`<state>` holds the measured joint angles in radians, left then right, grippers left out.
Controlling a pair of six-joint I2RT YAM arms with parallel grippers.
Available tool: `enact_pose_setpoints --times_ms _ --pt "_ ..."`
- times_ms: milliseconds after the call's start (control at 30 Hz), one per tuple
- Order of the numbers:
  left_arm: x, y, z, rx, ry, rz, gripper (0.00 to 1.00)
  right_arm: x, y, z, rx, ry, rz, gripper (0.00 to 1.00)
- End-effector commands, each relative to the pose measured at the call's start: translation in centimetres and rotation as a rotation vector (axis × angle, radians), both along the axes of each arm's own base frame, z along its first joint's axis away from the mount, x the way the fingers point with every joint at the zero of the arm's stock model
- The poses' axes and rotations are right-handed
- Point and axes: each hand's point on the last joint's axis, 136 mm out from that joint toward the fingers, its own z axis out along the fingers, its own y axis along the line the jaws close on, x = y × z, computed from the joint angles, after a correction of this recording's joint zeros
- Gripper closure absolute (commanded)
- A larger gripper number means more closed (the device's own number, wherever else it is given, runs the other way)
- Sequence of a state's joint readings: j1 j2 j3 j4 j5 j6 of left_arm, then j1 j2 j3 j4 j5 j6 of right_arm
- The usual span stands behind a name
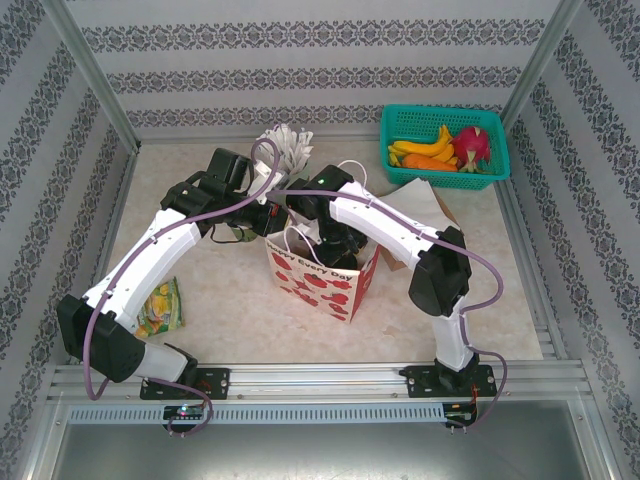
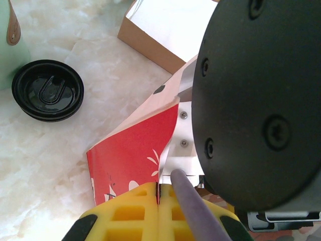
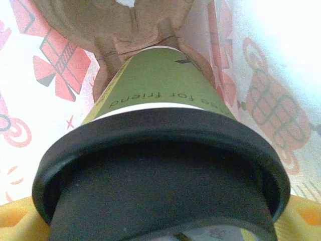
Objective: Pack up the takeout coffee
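Two yellow pads [image 2: 131, 216] of the left gripper [image 2: 158, 193] are pressed together, pinching the top edge of the red-printed paper bag [image 2: 133, 150]. The right gripper [image 1: 338, 243] reaches down into that bag from above. Its jaws stand wide, clasping the takeout coffee [image 3: 160, 85], with a yellow pad [image 3: 17, 221] showing at each side of the cup's black lid [image 3: 160, 150]. The cup is inside the bag, its base seated in a socket of a brown moulded carrier [image 3: 90, 25], with the printed bag walls close on both sides.

Outside the bag, on the pale marbled surface [image 2: 60, 165], a loose lid [image 2: 47, 90] lies beside a mint-green cup [image 2: 10, 45]. An open brown box [image 2: 160, 30] sits just beyond the bag. Farther off, a teal basket [image 1: 445, 140] of fruit stands at the far right corner, and a snack packet [image 1: 160, 305] lies near the left arm's base.
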<state>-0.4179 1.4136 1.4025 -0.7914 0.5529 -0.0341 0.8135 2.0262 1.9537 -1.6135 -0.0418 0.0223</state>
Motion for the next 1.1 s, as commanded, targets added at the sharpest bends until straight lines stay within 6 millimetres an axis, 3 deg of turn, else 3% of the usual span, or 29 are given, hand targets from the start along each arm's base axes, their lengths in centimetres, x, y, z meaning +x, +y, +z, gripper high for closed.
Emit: enact_pose_setpoints --times_ms 0,567,1067 --pt "-0.1 -0.8 1.1 -0.039 -0.036 -0.023 1.0 -1.7 -2.0 -0.1 -0.102 0.083 0.008 0.44" --pt "-0.2 -0.9 1.3 -0.052 -0.04 -0.032 1.0 -1.8 -2.6 -0.9 -0.185 0.101 -0.036 0.44" --pt "-0.4 -0.9 1.4 -0.056 -0.049 -0.037 1.0 -1.6 -2.0 -2.9 -0.186 0.133 -0.033 0.44"
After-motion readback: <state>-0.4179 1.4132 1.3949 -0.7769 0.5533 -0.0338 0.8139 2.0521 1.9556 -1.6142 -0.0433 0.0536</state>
